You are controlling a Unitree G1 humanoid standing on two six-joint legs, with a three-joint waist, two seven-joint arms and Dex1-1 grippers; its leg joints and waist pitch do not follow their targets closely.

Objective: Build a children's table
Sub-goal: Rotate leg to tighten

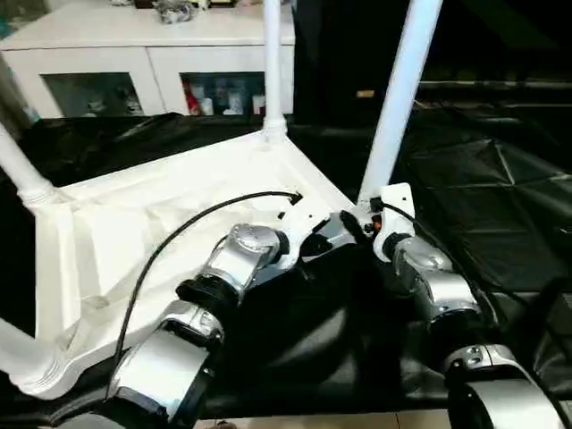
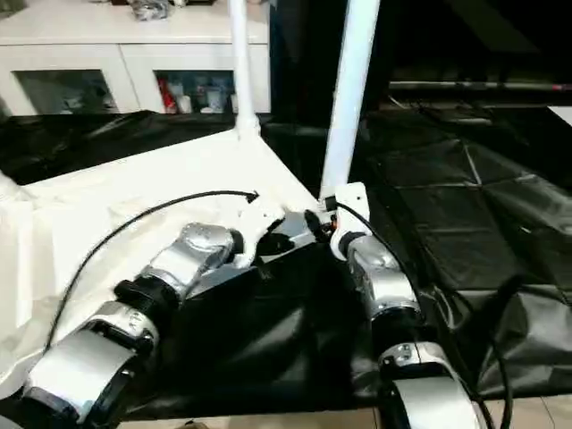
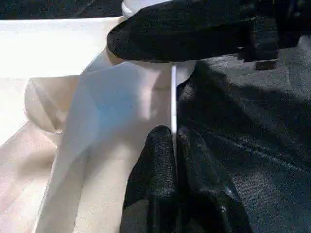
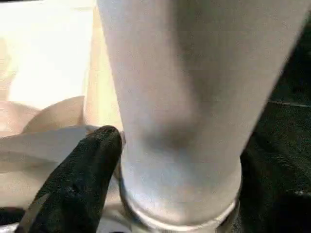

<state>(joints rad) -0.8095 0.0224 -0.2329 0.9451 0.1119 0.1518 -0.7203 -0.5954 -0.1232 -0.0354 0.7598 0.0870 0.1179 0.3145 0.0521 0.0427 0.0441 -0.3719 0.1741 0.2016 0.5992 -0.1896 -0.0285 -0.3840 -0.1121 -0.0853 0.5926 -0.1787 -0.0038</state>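
Note:
The white tabletop (image 1: pixel 161 223) lies upside down on the black-covered work table. Legs stand in its corner sockets: one at the far corner (image 1: pixel 272 63), one at the left (image 1: pixel 18 165), one at the near left (image 1: pixel 18 353). A fourth leg (image 1: pixel 398 98) rises, slightly tilted, from the right corner socket. My left gripper (image 3: pixel 173 133) is shut on the thin raised rim (image 3: pixel 173 92) just beside that socket. My right gripper (image 1: pixel 375 214) is closed around the base of the fourth leg (image 4: pixel 184 97), with one black finger (image 4: pixel 82 179) pressed against it; the other finger is hidden behind the leg.
A white cabinet with glass doors (image 1: pixel 134 54) stands behind the work table. Wrinkled black cover (image 1: pixel 500 206) spreads to the right of the tabletop. A black cable (image 1: pixel 179 237) runs along my left forearm.

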